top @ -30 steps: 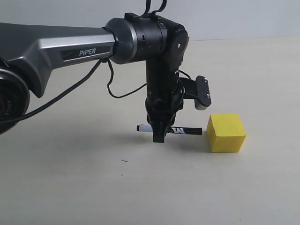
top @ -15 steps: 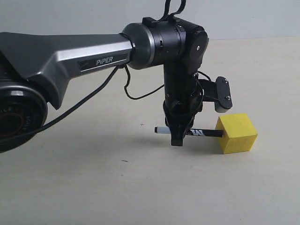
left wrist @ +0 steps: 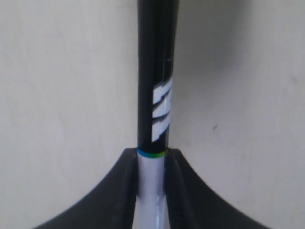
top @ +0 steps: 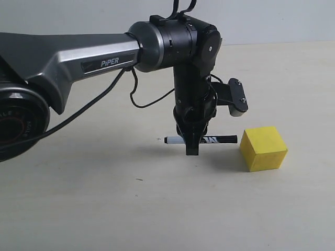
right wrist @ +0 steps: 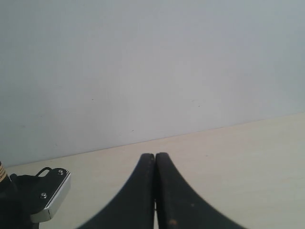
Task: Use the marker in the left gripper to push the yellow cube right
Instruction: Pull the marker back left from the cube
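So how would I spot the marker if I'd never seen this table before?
Find the big black and silver PiPER arm over the pale table. Its left gripper, pointing down, pinches the marker level. It is the only thin stick there: half white, half black with white lettering, black end pointing at the yellow cube.

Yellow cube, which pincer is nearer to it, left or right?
Left. The left pincer grips the marker just beside the yellow cube; the right pincer, shut, is outside the exterior view.

Side-on exterior; wrist close over marker (left wrist: pixel 155 95)
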### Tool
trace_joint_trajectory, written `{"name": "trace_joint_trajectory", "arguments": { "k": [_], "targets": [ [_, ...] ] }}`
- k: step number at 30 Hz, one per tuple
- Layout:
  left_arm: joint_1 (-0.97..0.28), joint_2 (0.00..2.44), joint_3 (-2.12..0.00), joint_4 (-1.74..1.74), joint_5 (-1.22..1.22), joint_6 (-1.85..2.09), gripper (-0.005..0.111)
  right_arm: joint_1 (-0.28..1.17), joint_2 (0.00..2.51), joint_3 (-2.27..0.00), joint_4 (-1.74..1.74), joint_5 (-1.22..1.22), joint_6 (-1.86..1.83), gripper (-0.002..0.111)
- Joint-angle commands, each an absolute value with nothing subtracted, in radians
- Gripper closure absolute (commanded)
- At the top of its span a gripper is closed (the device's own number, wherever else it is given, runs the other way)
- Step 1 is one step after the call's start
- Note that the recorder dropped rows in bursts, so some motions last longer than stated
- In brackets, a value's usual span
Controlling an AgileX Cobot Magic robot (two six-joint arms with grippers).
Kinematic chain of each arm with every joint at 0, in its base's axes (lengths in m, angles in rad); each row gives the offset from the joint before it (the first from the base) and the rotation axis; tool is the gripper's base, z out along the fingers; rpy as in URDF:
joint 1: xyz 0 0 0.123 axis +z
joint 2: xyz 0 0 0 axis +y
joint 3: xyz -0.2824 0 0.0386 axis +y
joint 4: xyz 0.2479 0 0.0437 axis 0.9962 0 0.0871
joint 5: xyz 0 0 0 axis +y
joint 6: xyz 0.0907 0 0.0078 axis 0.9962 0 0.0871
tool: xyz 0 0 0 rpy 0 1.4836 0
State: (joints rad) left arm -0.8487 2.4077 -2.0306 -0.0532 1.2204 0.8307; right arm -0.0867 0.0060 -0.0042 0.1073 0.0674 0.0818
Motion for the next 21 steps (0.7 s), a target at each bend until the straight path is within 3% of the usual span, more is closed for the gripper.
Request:
{"name": "trace_joint_trajectory", "arguments": {
  "k": [1,8,21],
  "targets": [
    [-0.827,2.391,-2.009,-0.041,1.221,0.806,0.107,-0.093,0.0,0.0,0.101,0.067,0.079,0.108],
    [-0.808,2.358,-1.893,0.015,1.221,0.805,0.107,-0.093,0.0,0.0,0.101,0.067,0.079,0.108],
    [-0.815,2.358,-1.891,0.013,1.221,0.773,0.107,-0.093,0.0,0.0,0.101,0.067,0.079,0.108]
  ]
}}
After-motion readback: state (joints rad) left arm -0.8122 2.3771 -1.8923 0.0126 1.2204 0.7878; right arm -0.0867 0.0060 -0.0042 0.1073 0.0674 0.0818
